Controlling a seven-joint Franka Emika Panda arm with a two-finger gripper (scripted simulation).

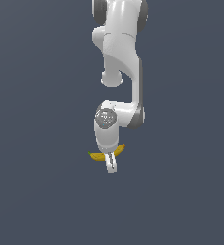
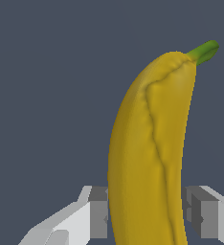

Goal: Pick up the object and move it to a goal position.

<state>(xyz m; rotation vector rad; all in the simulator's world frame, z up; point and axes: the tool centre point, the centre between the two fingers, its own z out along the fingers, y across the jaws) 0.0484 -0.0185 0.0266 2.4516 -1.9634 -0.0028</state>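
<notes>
The banana (image 1: 100, 156) is small, curved and yellow, with a green stem tip at the exterior view's left and a brownish end at the right. My gripper (image 1: 111, 163) points down over its middle, and the hand hides that part. In the wrist view the banana (image 2: 147, 158) fills the space between the two grey fingers (image 2: 98, 213), which stand close on either side of it, so the gripper (image 2: 150, 215) is shut on it. Its green stem (image 2: 203, 50) points away from the hand.
The white arm (image 1: 121, 57) comes down from the top of the exterior view. Everything around it is a plain dark grey-blue surface (image 1: 37, 143) with no other objects or edges showing.
</notes>
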